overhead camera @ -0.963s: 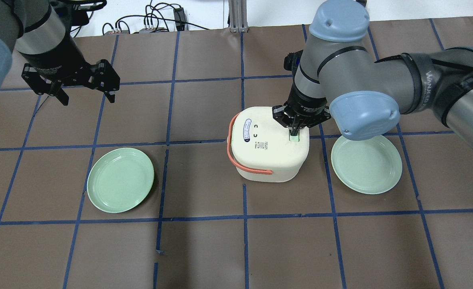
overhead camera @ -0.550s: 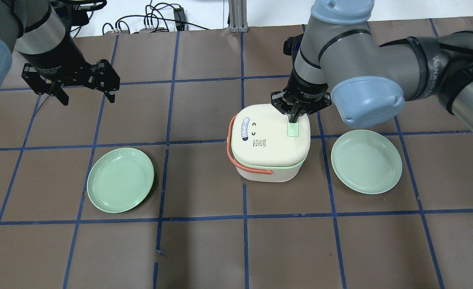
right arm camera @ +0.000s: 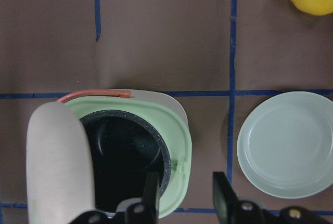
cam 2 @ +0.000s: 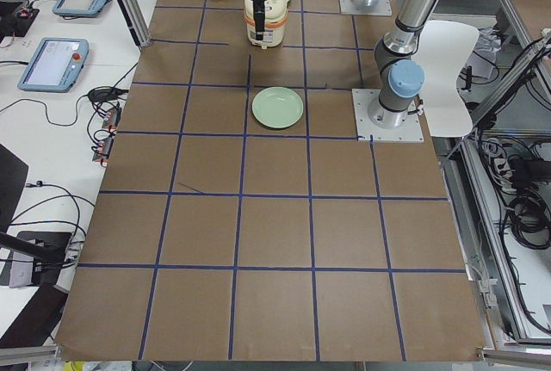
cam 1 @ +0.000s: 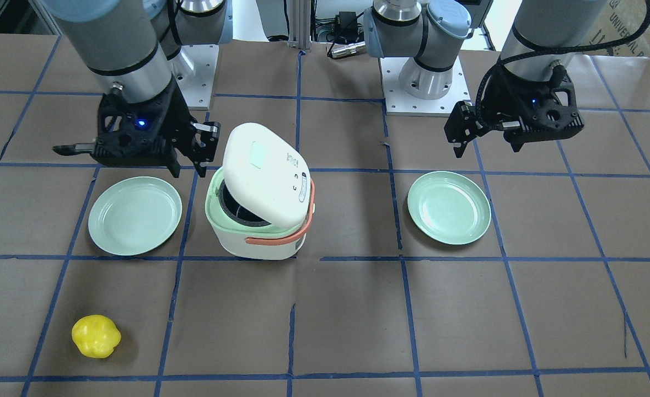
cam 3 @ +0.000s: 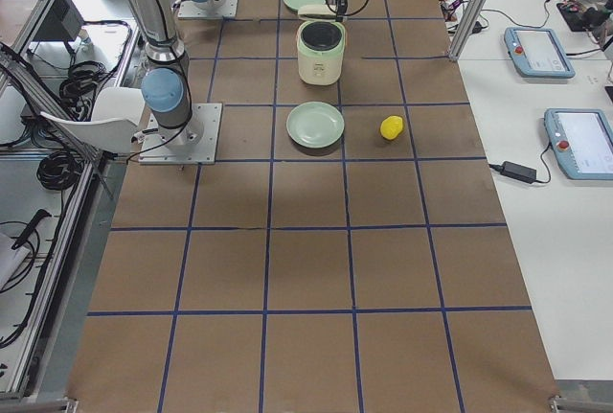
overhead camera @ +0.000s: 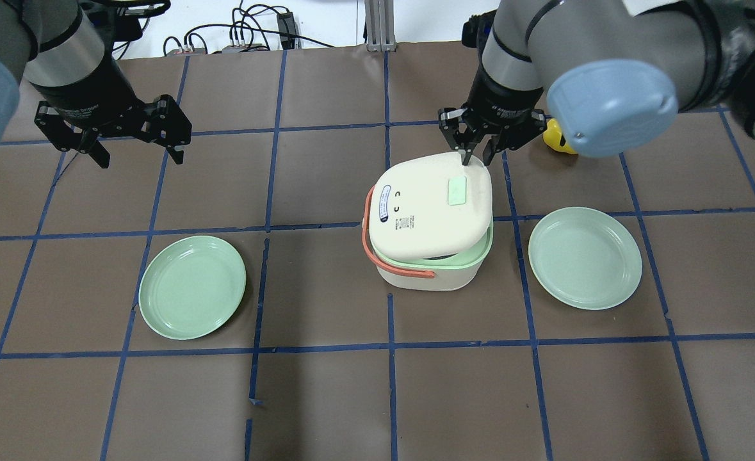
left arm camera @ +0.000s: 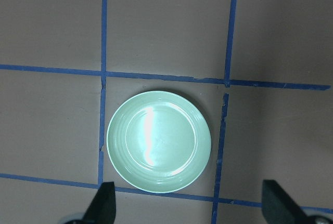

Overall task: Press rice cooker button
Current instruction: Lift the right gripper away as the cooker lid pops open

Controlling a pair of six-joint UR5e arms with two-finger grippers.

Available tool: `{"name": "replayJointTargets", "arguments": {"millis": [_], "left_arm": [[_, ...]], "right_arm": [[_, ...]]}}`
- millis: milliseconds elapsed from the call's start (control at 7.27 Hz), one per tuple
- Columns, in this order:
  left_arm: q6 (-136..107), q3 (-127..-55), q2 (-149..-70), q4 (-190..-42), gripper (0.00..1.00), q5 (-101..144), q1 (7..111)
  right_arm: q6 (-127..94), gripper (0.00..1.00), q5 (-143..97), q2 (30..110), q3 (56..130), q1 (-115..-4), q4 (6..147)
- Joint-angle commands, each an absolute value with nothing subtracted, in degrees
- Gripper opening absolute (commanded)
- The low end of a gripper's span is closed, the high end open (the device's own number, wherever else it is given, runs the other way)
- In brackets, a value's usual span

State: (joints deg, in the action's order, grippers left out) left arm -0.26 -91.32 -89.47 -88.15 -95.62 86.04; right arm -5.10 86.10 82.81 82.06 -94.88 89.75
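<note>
The cream rice cooker (overhead camera: 415, 272) with an orange handle stands mid-table. Its lid (overhead camera: 425, 205) is tilted up on its hinge and shows the dark inner pot (right arm camera: 125, 156). The pale green button (overhead camera: 457, 191) sits on the raised lid, and also shows in the front view (cam 1: 258, 155). My right gripper (overhead camera: 475, 157) hangs just above the lid's far edge, clear of the button, with its fingers a little apart and empty; it also shows in its wrist view (right arm camera: 184, 198). My left gripper (overhead camera: 140, 157) is wide open and empty, high at the far left.
A green plate (overhead camera: 191, 286) lies left of the cooker, under my left wrist camera (left arm camera: 158, 141). Another green plate (overhead camera: 585, 257) lies right of it. A yellow fruit-like object (cam 1: 96, 336) lies beyond the cooker, on the right arm's side.
My right gripper has lifted off the button and drawn back towards the far edge. Its fingers have parted slightly. The lid has sprung open. The left arm has not moved.
</note>
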Motion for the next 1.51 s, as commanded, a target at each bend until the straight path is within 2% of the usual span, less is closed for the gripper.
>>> {"name": "replayJointTargets", "arguments": {"millis": [0, 138, 275, 550, 1375], "left_arm": [[-0.26, -91.32, -89.47, -88.15, 1.0, -95.63, 86.04], [-0.26, -91.32, -89.47, -88.15, 1.0, -95.63, 86.04], [-0.26, -91.32, -89.47, -88.15, 1.0, -95.63, 86.04], [-0.26, -91.32, -89.47, -88.15, 1.0, -95.63, 86.04], [-0.26, -91.32, -89.47, -88.15, 1.0, -95.63, 86.04]], "right_arm": [[0.68, 0.61, 88.66, 84.45, 79.45, -90.36, 85.17], [0.62, 0.86, 90.68, 85.77, 81.02, -90.53, 84.91], [-0.08, 0.87, 90.35, 87.0, 82.25, -90.79, 85.77], [0.09, 0.99, 90.09, 87.01, 83.58, -90.88, 87.09], [-0.7, 1.0, 88.32, 86.75, 83.67, -91.32, 87.28]]}}
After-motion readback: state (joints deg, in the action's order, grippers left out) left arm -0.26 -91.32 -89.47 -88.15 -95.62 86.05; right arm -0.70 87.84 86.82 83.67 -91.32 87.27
